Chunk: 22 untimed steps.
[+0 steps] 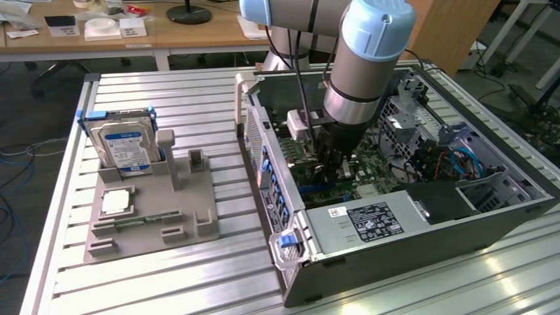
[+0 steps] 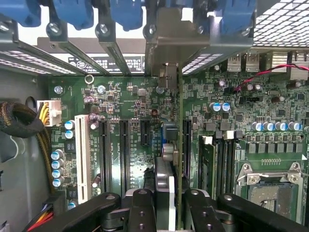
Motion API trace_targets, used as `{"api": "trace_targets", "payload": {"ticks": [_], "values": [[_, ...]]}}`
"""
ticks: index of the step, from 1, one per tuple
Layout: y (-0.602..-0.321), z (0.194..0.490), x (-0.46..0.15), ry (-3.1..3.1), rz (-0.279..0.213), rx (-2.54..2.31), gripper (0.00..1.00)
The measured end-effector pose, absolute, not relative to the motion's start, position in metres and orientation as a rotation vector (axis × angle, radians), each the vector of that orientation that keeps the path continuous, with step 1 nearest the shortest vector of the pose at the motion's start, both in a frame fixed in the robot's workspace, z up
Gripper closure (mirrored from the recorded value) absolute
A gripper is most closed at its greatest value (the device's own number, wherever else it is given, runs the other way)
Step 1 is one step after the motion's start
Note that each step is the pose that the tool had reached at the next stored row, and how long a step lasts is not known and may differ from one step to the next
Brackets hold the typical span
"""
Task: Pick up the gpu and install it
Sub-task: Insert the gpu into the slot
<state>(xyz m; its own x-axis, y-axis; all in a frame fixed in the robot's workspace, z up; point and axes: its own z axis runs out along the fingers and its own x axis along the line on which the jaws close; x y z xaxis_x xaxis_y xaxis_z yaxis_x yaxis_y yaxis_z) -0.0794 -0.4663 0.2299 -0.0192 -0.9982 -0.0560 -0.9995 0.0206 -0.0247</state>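
Inside case (image 1: 455,230), gripper (image 2: 169,203) half-hidden, clasping gpu (image 2: 179,145)

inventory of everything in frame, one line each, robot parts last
gpu: 1, seen edge-on with silvery bracket, standing over the motherboard slots, held between the fingers
computer case: 1, dark grey, open, on the exterior view's right
motherboard: 1, green, inside the case
power supply: 1, silver with black label, near corner of the case
hard drive: 1, silver with blue label, upright in the holder
parts holder: 1, grey, on the exterior view's left
memory stick: 1, green, lying in the holder
table: 1, ribbed aluminium
gripper: 1, black fingers closed on the gpu
arm: 1, grey and light blue, reaching into the case
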Motion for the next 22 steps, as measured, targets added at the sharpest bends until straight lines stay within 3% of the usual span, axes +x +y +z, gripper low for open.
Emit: {"api": "trace_targets", "payload": {"ticks": [22], "values": [[-0.4662, 0.224, -0.081, 2.209, 0.022, -2.161, 0.72]]}}
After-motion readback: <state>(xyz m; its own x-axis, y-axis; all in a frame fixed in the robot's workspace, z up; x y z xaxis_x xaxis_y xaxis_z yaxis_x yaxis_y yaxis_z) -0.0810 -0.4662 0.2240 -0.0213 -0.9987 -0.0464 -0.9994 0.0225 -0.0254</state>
